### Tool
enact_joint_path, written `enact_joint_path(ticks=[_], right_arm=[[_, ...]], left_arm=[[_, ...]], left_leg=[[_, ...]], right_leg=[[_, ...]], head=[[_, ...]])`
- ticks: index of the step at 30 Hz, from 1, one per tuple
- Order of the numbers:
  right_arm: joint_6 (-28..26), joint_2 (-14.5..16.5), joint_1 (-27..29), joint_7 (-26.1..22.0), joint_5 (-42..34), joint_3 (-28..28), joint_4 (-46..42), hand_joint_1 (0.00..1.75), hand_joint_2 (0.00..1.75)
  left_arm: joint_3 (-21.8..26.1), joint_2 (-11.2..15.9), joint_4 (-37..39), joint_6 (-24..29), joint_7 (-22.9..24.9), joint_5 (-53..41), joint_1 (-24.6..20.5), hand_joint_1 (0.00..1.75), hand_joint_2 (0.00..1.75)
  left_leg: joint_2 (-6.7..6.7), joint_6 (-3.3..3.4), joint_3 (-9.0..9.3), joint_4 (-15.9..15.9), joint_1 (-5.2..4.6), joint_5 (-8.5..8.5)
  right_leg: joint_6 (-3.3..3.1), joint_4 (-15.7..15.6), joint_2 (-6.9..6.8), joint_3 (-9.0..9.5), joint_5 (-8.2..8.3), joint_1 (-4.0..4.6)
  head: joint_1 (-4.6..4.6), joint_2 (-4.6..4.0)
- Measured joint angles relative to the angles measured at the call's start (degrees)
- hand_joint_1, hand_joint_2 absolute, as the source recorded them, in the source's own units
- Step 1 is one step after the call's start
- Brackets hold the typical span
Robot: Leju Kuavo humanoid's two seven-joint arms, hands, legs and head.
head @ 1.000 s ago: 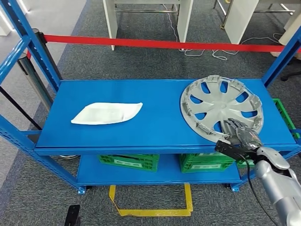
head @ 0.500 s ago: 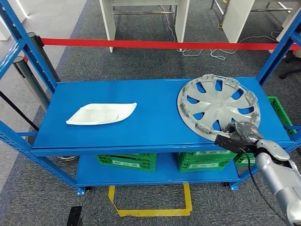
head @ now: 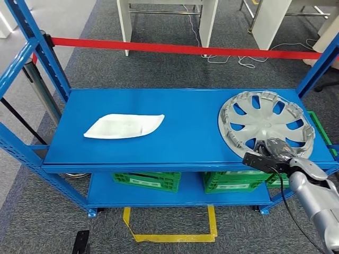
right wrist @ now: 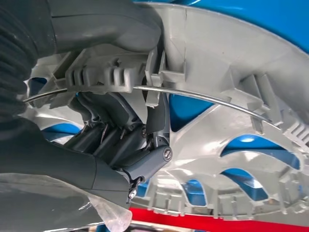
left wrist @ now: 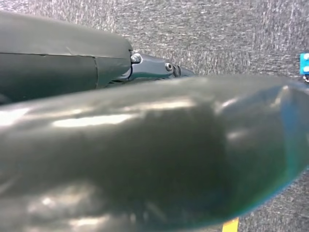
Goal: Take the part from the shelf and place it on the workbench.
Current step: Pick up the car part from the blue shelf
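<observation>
A silver hubcap [head: 267, 120] lies at the right end of the blue shelf's top deck [head: 184, 132], its near rim at the deck's front edge. My right hand [head: 276, 150] grips that near rim. In the right wrist view the dark fingers [right wrist: 109, 140] curl inside the hubcap [right wrist: 226, 128] behind its wire ring, with the thumb over the outside. A flat white part [head: 124, 126] lies on the left half of the deck. My left hand [left wrist: 149, 67] hangs over grey carpet, one finger stretched straight, holding nothing.
Green crates [head: 145, 181] [head: 232, 182] stand on the lower deck. Blue uprights [head: 39, 58] [head: 315, 63] frame both ends. A red barrier tape [head: 180, 48] runs behind the shelf, with white table legs beyond. A yellow floor marking [head: 171, 238] lies in front.
The hubcap has slid rightward along the deck, with my right hand staying on its near rim. The whole view has also shifted a little.
</observation>
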Motion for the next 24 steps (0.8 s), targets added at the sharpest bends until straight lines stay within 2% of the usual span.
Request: enact_joint_path(ticks=[1,2,5,6,8,10,11,12,13,14,16,17,20,21,22,24], right_arm=[[-0.1,-0.1,-0.2,-0.4,-0.4,0.3,0.0,1.75,1.75],[-0.3,-0.1,-0.4,-0.8,-0.9,0.6,0.0,1.75,1.75],[-1.2,-0.1,-0.5,-2.0,-2.5,1.5,-0.1,1.75,1.75],[-1.7,-0.1,-0.5,-2.3,-3.2,1.7,-0.3,1.75,1.75],[-3.3,-0.1,0.1,-2.9,-4.5,2.0,-1.2,1.75,1.75],[-5.2,-0.1,1.3,-3.1,-5.7,2.1,-2.8,1.75,1.75],[-6.1,-0.1,2.1,-3.1,-6.2,2.1,-3.8,1.75,1.75],[-6.8,-0.1,3.0,-3.2,-6.7,2.1,-5.0,1.75,1.75],[-7.5,-0.1,3.9,-3.3,-7.2,2.0,-6.3,1.75,1.75],[-8.1,-0.1,4.7,-3.4,-7.6,1.9,-7.6,1.75,1.75],[-9.2,-0.1,6.0,-3.7,-8.1,1.5,-10.2,1.75,1.75],[-9.5,-0.2,6.4,-3.8,-8.2,1.3,-11.2,1.75,1.75],[-11.0,-0.5,7.5,-4.0,-8.3,0.8,-13.8,1.75,1.75],[-12.1,-0.7,8.0,-4.0,-8.1,0.5,-14.9,1.75,1.75],[-13.2,-1.0,8.4,-4.0,-8.0,0.1,-16.2,1.75,1.75],[-14.8,-1.6,9.0,-3.6,-7.5,-0.9,-19.0,1.75,1.75]], left_arm=[[0.0,0.0,0.0,0.0,0.0,0.0,-0.1,0.00,0.00],[0.0,-0.1,0.0,0.0,0.0,0.0,-0.1,0.00,0.00],[0.0,-0.2,0.0,-0.2,0.0,0.0,-0.2,0.00,0.00],[0.0,-0.2,0.0,-0.3,-0.1,0.0,-0.2,0.00,0.00],[0.0,-0.2,0.0,-0.4,-0.4,0.0,-0.2,0.00,0.00],[0.0,-0.2,0.0,-0.5,-0.7,0.0,-0.1,0.00,0.00],[0.0,-0.2,0.0,-0.5,-0.7,0.0,0.1,0.00,0.00],[0.0,-0.2,0.0,-0.5,-0.8,0.0,0.2,0.00,0.00],[0.0,-0.2,0.0,-0.5,-0.8,0.0,0.2,0.00,0.00],[0.0,-0.2,0.0,-0.5,-0.8,0.0,0.2,0.00,0.00],[0.0,-0.2,0.0,-0.5,-0.8,0.0,0.2,0.00,0.00],[0.0,-0.2,0.0,-0.5,-0.8,0.0,0.1,0.00,0.00],[0.0,-0.2,0.0,-0.4,-0.8,0.0,0.2,0.00,0.00],[0.0,-0.2,0.0,-0.4,-0.8,0.0,0.2,0.00,0.00],[0.0,-0.3,0.0,-0.2,-0.8,0.0,0.2,0.00,0.00],[0.0,-0.3,0.0,0.1,-0.9,0.1,0.1,0.00,0.00]], left_leg=[[0.00,-0.22,-0.04,0.0,-0.08,-0.04],[0.00,-0.46,-0.10,0.1,-0.12,-0.06],[-0.05,-1.41,-0.07,0.1,-0.03,-0.12],[-0.05,-1.73,-0.35,0.8,-0.01,-0.79],[-0.04,-2.21,-2.48,5.8,0.08,-3.88],[-0.02,-2.54,-5.80,13.2,0.17,-7.25],[-0.02,-2.65,-6.78,15.3,0.20,-7.72],[-0.02,-2.70,-6.88,15.5,0.22,-7.06],[-0.02,-2.69,-5.95,13.4,0.25,-5.33],[-0.01,-2.62,-4.36,9.7,0.27,-3.07],[-0.05,-2.26,-1.48,3.0,0.20,-0.36],[-0.09,-2.03,-0.89,1.4,0.13,-0.05],[-0.19,-1.06,-1.01,0.7,0.04,-0.25],[-0.20,-0.68,-1.00,0.6,0.11,-0.18],[-0.20,-0.34,-0.99,0.5,0.21,-0.08],[-0.18,0.11,-1.01,0.4,0.25,-0.05]], right_leg=[[-0.25,-2.9,-0.01,1.52,0.83,0.10],[-0.45,-4.4,-0.01,2.33,0.98,0.22],[-1.09,-5.0,-0.04,2.76,1.06,0.27],[-1.41,-5.2,-0.12,2.90,1.19,0.13],[-1.87,-5.5,-0.33,3.09,1.34,-0.11],[-2.04,-5.5,-0.39,3.04,1.30,-0.13],[-2.04,-5.4,-0.38,3.02,1.27,-0.13],[-2.01,-5.4,-0.33,3.02,1.24,-0.13],[-1.93,-5.3,-0.26,3.04,1.17,-0.15],[-1.79,-5.1,-0.19,3.05,1.04,-0.17],[-1.34,-4.6,-0.03,2.73,0.72,-0.01],[-1.08,-4.3,0.02,2.47,0.64,0.06],[-0.30,-4.1,0.02,1.84,0.54,-0.04],[-0.04,-3.6,0.00,1.45,0.04,-0.12],[0.21,-2.0,-0.01,0.56,-0.99,-0.19],[0.57,4.7,-0.01,-2.72,-4.21,-0.26]], head=[[-0.03,0.00],[-0.05,0.00],[-0.07,0.00],[-0.14,0.00],[-0.26,0.00],[-0.31,0.00],[-0.29,0.00],[-0.30,0.00],[-0.31,0.00],[-0.31,0.00],[-0.32,0.00],[-0.31,0.00],[-0.33,0.01],[-0.29,0.01],[-0.19,0.00],[-0.04,0.00]])
